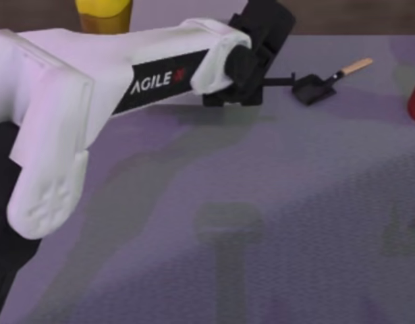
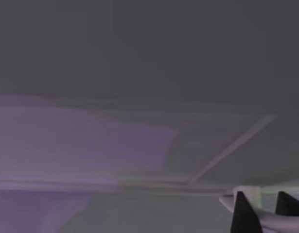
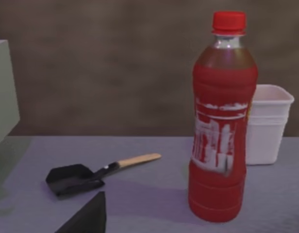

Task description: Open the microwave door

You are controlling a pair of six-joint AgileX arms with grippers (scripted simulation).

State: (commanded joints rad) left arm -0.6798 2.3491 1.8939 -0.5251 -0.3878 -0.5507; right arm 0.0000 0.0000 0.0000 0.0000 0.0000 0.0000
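In the top view my left arm [image 1: 160,67] reaches across the back left of the table and covers the microwave. The left wrist view is filled by the microwave door [image 2: 115,145]. Its translucent grey window lets the purple table show through. My left gripper [image 2: 263,206] has its two black fingertips on either side of a pale bar at the door's edge. A light grey corner of the microwave [image 3: 1,92] shows in the right wrist view. Of my right gripper only one black fingertip [image 3: 91,216] shows, low over the table.
A black scoop with a wooden handle [image 1: 322,84] lies at the back of the table. A red bottle [image 3: 222,121] stands at the right edge, with a white cup [image 3: 268,124] behind it. A yellow container [image 1: 102,13] stands at the back left.
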